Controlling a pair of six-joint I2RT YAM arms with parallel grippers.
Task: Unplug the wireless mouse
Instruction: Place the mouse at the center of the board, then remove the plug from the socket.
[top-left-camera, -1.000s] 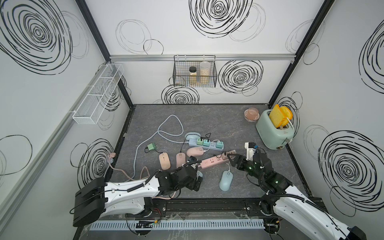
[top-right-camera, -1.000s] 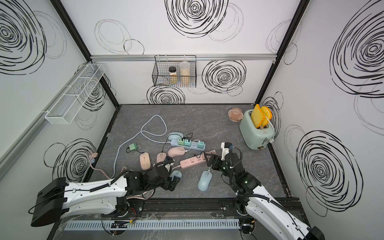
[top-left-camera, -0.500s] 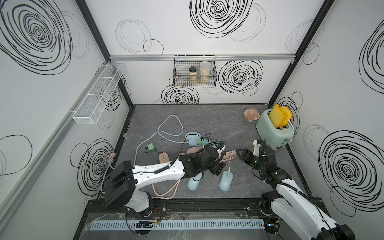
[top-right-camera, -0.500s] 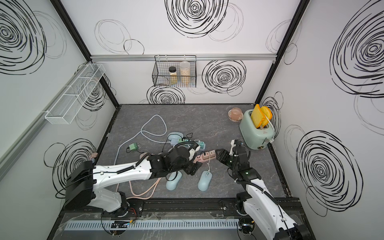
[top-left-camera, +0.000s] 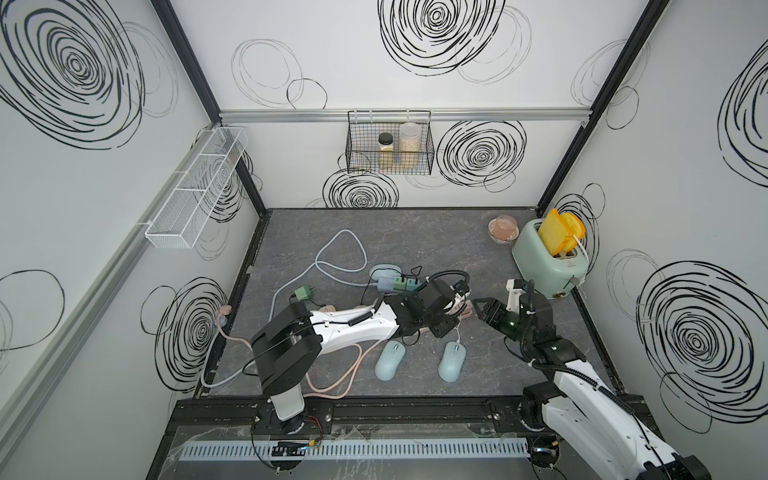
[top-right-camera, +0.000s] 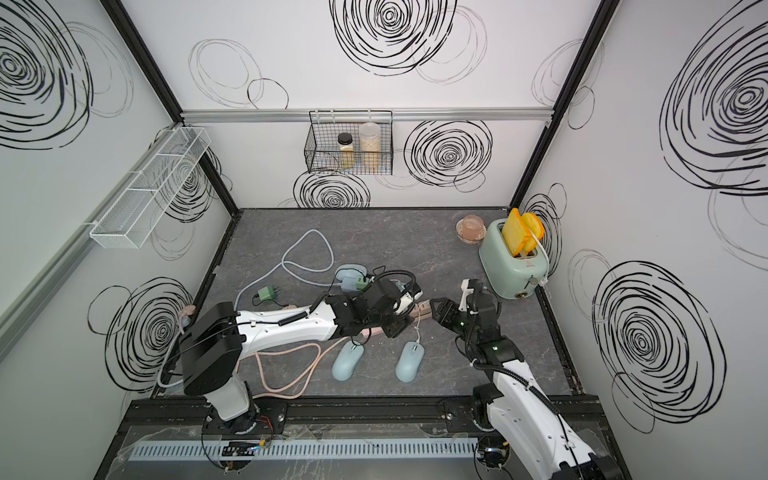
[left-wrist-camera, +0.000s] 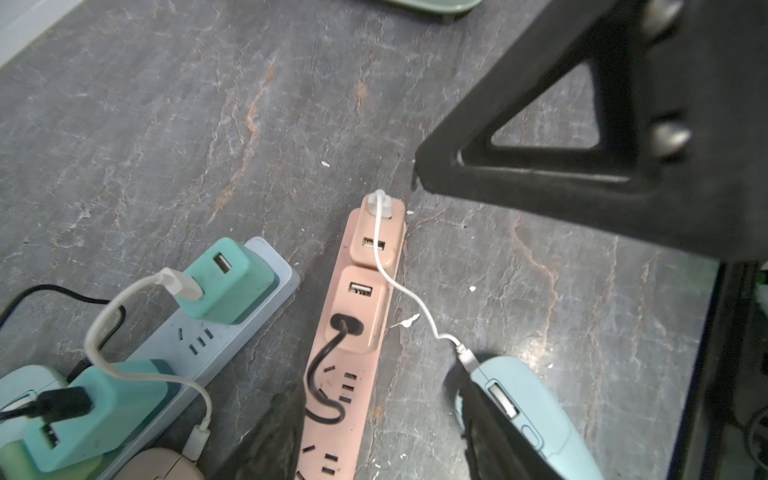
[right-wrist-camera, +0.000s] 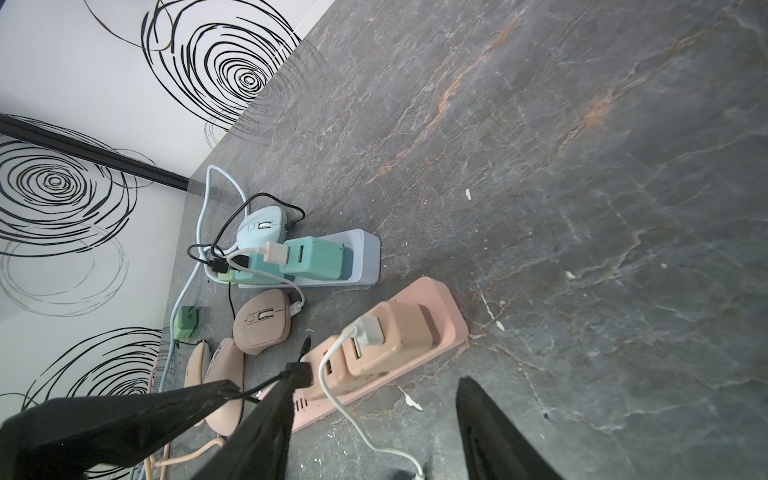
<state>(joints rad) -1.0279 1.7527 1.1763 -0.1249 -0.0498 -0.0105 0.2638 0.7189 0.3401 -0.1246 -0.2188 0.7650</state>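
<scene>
A pink power strip (left-wrist-camera: 353, 374) carries two pink chargers. A white cable (left-wrist-camera: 409, 297) runs from the end charger (left-wrist-camera: 378, 232) to a light blue mouse (left-wrist-camera: 528, 415), which also shows in both top views (top-left-camera: 453, 360) (top-right-camera: 409, 360). My left gripper (left-wrist-camera: 374, 436) (top-left-camera: 449, 316) is open above the strip, one finger on each side of it and one close by the mouse. My right gripper (right-wrist-camera: 374, 432) (top-left-camera: 478, 309) is open at the strip's end, and the white cable (right-wrist-camera: 345, 411) passes between its fingers. A black cable's plug (right-wrist-camera: 301, 374) sits in the other charger.
A blue power strip (right-wrist-camera: 332, 266) with teal chargers and cables lies behind. Pink mice (right-wrist-camera: 262, 328) sit beside it, and a second light blue mouse (top-left-camera: 389, 360) is at the front. A mint toaster (top-left-camera: 548, 262) and a pink cup (top-left-camera: 503, 228) stand at the back right.
My left arm swung from the table's front up over the pink strip and its jaws narrowed. A second blue mouse lies uncovered where it was. My right gripper shifted a little to the strip's end.
</scene>
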